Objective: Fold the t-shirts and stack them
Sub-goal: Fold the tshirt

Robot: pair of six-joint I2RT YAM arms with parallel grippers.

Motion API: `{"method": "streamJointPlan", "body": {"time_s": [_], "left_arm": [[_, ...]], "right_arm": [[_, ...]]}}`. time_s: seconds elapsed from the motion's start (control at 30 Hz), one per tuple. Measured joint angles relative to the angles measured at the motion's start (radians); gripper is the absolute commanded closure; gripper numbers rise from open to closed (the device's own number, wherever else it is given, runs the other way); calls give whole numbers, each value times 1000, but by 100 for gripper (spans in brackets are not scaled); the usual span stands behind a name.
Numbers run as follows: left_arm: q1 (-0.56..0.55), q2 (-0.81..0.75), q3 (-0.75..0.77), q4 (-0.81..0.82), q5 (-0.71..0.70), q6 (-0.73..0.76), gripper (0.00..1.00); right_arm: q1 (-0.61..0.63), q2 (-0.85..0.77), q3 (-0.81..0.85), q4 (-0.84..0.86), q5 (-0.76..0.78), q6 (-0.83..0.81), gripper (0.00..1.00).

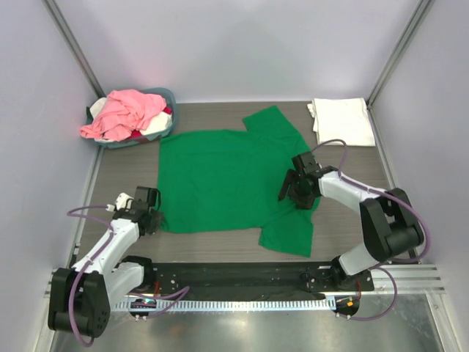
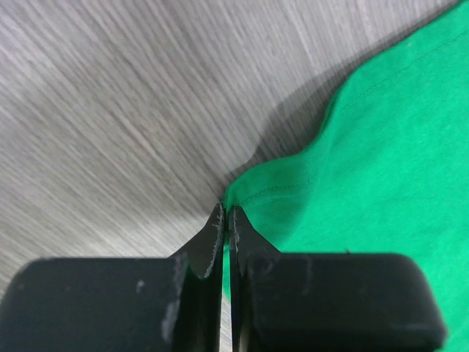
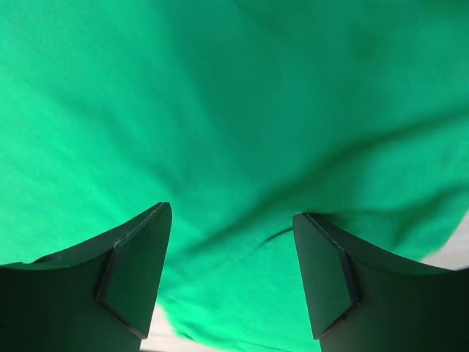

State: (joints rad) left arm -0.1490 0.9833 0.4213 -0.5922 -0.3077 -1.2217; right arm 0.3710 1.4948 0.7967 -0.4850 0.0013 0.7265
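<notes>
A bright green t-shirt lies spread flat in the middle of the table, one sleeve toward the back and one toward the front right. My left gripper is at its near-left corner. In the left wrist view that gripper is shut on the shirt's hem corner, with green cloth pinched between the fingers. My right gripper hovers over the shirt's right side by the front sleeve, and in the right wrist view it stands open above green cloth. A folded white t-shirt lies at the back right.
A round blue-grey basket at the back left holds a heap of pink, white and red cloth. Pale walls and metal posts bound the table on three sides. Bare wood-grain surface shows left of the green shirt.
</notes>
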Motion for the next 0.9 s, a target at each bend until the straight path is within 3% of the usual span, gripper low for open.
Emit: {"method": "streamJointPlan", "body": {"time_s": [0.23,0.37,0.47,0.7,0.9], "left_arm": [[13,-7,-13,40,17,5,100],[18,-6,-18,64,27,13,100],[20,-5,-21,78,34,21,100],[21,4,-25,111,47,28,100],[21,5,-27,121,51,30,100]], "right_arm": [[-36,217,230,19,-34,-69,30],[-48,244,279,3,-10,-105,30],[-50,167,234,-40,58,-97,31],[-53,-286,-40,-164,149,23,35],[-36,-374,-196,-232,106,101,37]]}}
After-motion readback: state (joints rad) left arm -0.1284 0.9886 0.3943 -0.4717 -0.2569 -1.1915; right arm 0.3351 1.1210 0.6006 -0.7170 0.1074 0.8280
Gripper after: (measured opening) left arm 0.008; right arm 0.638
